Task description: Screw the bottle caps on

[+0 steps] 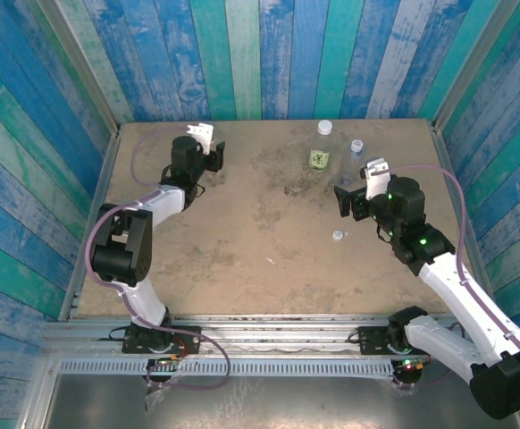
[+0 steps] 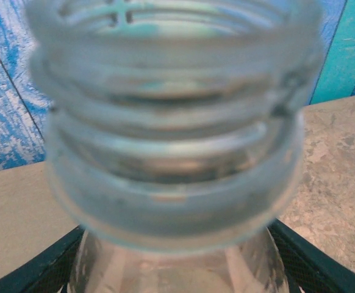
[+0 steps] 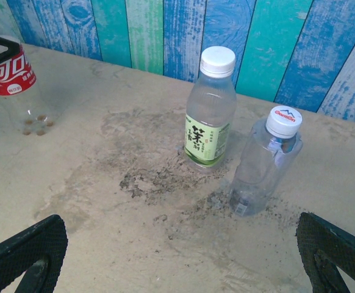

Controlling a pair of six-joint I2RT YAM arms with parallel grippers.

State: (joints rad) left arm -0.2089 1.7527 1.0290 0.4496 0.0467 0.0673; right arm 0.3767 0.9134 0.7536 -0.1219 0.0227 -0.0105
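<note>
At far left, the left gripper (image 1: 208, 145) brackets the red-labelled bottle (image 2: 171, 152), whose threaded neck is uncapped. Its fingers (image 2: 37, 271) stand against the bottle's shoulder on either side; whether they clamp it cannot be told. A loose cap (image 1: 338, 235) lies on the table (image 1: 242, 232) right of centre, near the right gripper (image 3: 177, 256). Beyond it stand the green-labelled bottle (image 3: 209, 122) and, just to its right, the slim bluish bottle (image 3: 263, 165), both upright and capped. The right gripper hovers with jaws spread wide, holding nothing.
</note>
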